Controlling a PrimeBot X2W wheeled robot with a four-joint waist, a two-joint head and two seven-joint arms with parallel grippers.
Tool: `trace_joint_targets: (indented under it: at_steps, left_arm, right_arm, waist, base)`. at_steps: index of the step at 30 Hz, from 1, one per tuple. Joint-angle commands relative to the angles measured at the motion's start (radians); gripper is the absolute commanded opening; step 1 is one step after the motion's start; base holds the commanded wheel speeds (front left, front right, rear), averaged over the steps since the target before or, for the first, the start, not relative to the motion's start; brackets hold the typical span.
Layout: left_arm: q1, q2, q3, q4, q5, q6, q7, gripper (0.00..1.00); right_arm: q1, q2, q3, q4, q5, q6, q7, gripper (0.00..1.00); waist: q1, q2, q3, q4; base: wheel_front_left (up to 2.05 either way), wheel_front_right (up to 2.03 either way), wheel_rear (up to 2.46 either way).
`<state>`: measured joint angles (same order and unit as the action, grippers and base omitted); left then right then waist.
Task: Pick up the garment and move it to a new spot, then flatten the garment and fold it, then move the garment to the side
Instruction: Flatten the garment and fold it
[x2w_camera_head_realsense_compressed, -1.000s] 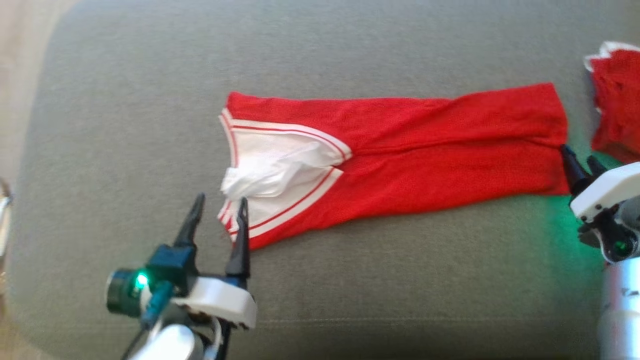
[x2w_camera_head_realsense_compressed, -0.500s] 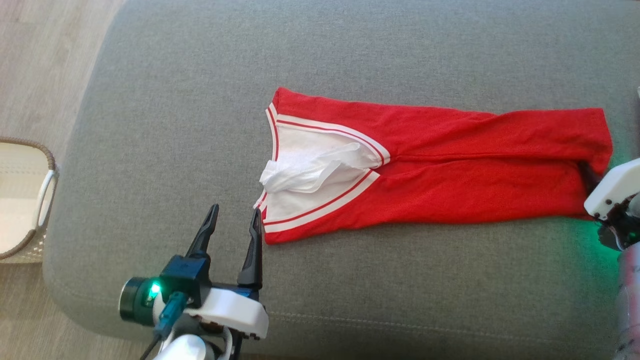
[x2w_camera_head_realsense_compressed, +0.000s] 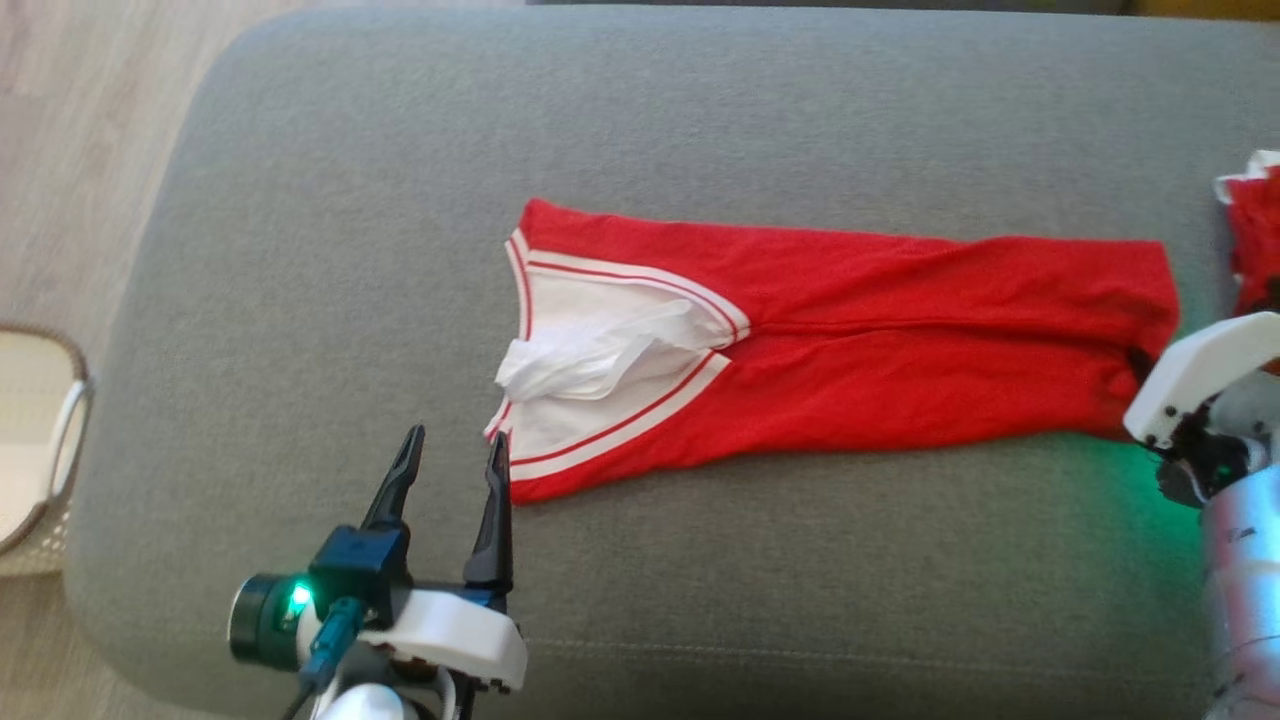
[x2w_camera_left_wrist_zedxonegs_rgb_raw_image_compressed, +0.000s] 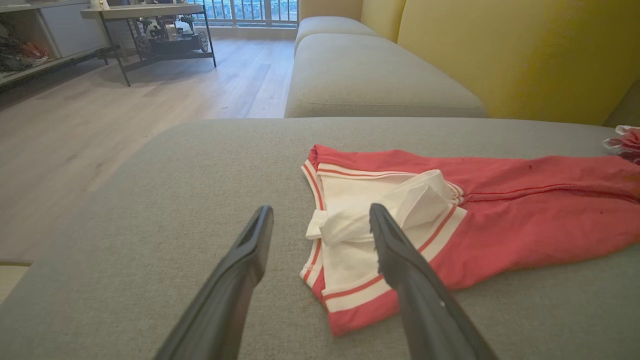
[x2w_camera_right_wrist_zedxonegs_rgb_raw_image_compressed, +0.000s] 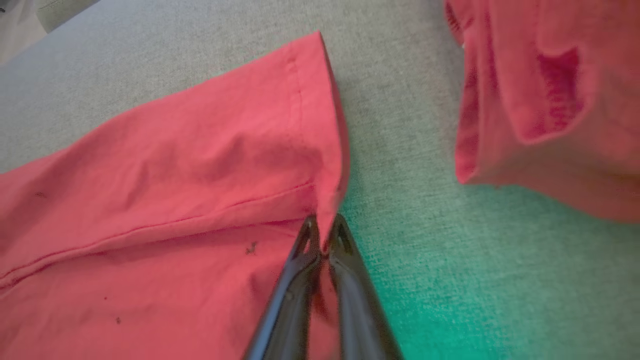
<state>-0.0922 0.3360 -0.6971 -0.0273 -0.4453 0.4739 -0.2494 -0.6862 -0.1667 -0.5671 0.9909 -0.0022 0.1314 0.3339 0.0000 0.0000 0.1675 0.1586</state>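
Now the right jaws pinch the red garment (x2w_camera_head_realsense_compressed: 900, 330) by its hem, left jaws wide apart

A broad grey cushion (x2w_camera_head_realsense_compressed: 700, 120) takes up most of the space, with pale wooden floor (x2w_camera_left_wrist_zedxonegs_rgb_raw_image_compressed: 125, 110) past one end and a woven basket (x2w_camera_head_realsense_compressed: 62, 350) (brown rim, white handle) standing there. A second red cloth (x2w_camera_right_wrist_zedxonegs_rgb_raw_image_compressed: 545, 95) lies crumpled at the cushion's other end; a yellow backrest (x2w_camera_left_wrist_zedxonegs_rgb_raw_image_compressed: 510, 55) rises behind.

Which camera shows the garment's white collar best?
The left wrist view: the white collar lies close and large. The head view shows it smaller, from above; the right wrist view shows the garment at its hem.
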Motion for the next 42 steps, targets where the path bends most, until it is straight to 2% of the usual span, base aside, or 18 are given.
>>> trace_joint_targets:
  at_steps: [1,5,6,10,16,18,24,25,33,37,42]
  left_arm:
    - [-0.018,0.009,0.040,-0.026,0.009,-0.002,-0.012,1.00]
    - [-0.006,0.014,0.047,-0.029,0.011,-0.002,-0.012,1.00]
    - [-0.004,0.018,0.049,-0.032,0.012,-0.002,-0.012,1.00]
    - [-0.001,0.027,0.052,-0.031,0.014,-0.001,-0.012,1.00]
    - [-0.008,0.030,0.044,-0.033,0.016,-0.005,-0.006,1.00]
    - [-0.011,0.032,0.043,-0.031,0.015,-0.007,-0.004,1.00]
    - [-0.019,0.028,0.031,-0.018,0.014,-0.015,0.002,1.00]
    - [-0.019,0.028,0.031,-0.018,0.014,-0.015,0.002,1.00]
    - [-0.008,0.021,0.028,0.003,0.000,-0.016,0.001,1.00]
    - [-0.009,0.015,0.026,0.005,-0.001,-0.018,-0.001,1.00]
    - [-0.011,0.009,0.021,0.007,-0.002,-0.022,-0.002,1.00]
  right_arm:
    - [-0.005,-0.003,0.031,-0.023,0.008,-0.001,-0.007,0.00]
    - [-0.023,-0.022,0.112,-0.077,0.049,-0.001,-0.015,0.00]
    - [-0.032,-0.043,0.158,-0.120,0.072,-0.001,-0.009,0.00]
    - [-0.040,-0.085,0.227,-0.219,0.146,-0.001,0.042,0.00]
    - [-0.020,-0.183,0.253,-0.361,0.209,-0.001,0.138,0.00]
    - [-0.016,-0.195,0.264,-0.397,0.214,-0.001,0.157,0.00]
    - [0.001,-0.099,0.335,-0.540,0.326,-0.001,0.247,0.00]
    - [0.001,-0.099,0.335,-0.540,0.326,-0.001,0.247,0.00]
    - [0.052,0.020,0.484,-0.749,0.435,-0.001,0.319,0.00]
    - [0.082,0.064,0.547,-0.794,0.455,-0.001,0.328,0.00]
    - [0.108,0.100,0.613,-0.789,0.468,-0.001,0.327,0.00]
  waist:
    - [0.0000,0.0000,-0.009,-0.016]
    - [0.0000,0.0000,-0.017,-0.055]
    - [0.0000,0.0000,-0.014,-0.075]
    - [0.0000,0.0000,-0.014,-0.112]
    - [0.0000,0.0000,-0.015,-0.135]
    - [0.0000,0.0000,-0.014,-0.137]
    - [0.0000,0.0000,-0.020,-0.116]
    - [0.0000,0.0000,-0.020,-0.116]
    - [0.0000,0.0000,-0.033,-0.063]
    - [0.0000,0.0000,-0.034,-0.029]
    - [0.0000,0.0000,-0.030,0.011]
  base:
    - [0.00,0.00,0.00]
    - [0.00,0.00,0.00]
    - [0.00,0.00,0.00]
    - [0.00,0.00,0.00]
    - [0.00,0.00,0.00]
    - [0.00,0.00,0.00]
    - [0.00,0.00,0.00]
    - [0.00,0.00,0.00]
    - [0.00,0.00,0.00]
    - [0.00,0.00,0.00]
    - [0.00,0.00,0.00]
